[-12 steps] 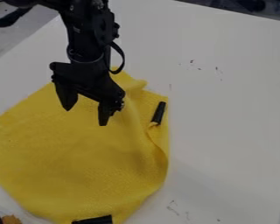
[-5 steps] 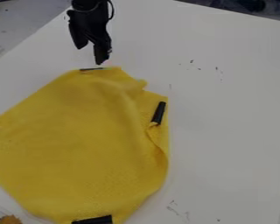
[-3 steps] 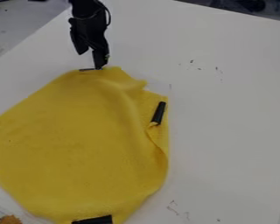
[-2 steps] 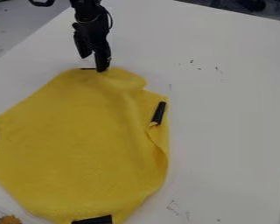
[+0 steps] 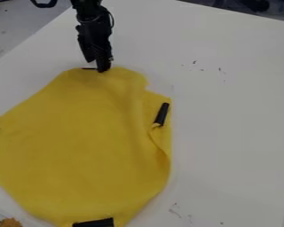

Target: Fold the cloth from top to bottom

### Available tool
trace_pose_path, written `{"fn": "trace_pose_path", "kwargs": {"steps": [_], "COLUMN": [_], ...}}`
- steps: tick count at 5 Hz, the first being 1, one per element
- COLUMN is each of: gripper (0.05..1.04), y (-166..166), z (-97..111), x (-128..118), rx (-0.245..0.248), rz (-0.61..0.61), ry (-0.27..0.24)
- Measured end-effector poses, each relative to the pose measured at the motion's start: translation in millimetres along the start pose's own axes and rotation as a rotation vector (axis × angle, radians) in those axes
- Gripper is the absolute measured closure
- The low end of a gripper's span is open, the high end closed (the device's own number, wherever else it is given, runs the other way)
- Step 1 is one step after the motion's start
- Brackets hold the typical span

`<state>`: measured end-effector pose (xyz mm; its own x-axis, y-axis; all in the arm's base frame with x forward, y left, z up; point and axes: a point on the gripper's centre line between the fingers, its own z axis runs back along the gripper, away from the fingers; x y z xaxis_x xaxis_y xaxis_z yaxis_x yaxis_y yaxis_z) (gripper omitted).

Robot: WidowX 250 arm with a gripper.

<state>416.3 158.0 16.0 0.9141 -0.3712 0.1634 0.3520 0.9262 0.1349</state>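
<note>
gripper [image 5: 96, 66]: at top edge
jaws: can't tell, apart or clamped
cloth [image 5: 79, 137]: shallow pinch could slip mid-fold

Cloth [image 5: 79, 142] cut off left, bottom; arm [image 5: 94, 20], top.

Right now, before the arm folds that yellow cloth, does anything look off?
Slightly. The cloth isn't flat along its right side: a puckered crease runs down from the lower end of the black strip there. The white table also has a few small dark marks right of the cloth. I see no spill.
</note>
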Motion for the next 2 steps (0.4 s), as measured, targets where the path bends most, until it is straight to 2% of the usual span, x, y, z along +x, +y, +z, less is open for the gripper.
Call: {"fn": "trace_pose_path", "kwargs": {"steps": [1,2], "gripper": [0.701,0.917], "y": [-2.6,-4.3], "z": [-0.6,-1.2], "x": [-2.0,-2.4], "rx": [-0.016,-0.027], "rz": [-0.009,-0.014], "ry": [0.012,0.015]}}
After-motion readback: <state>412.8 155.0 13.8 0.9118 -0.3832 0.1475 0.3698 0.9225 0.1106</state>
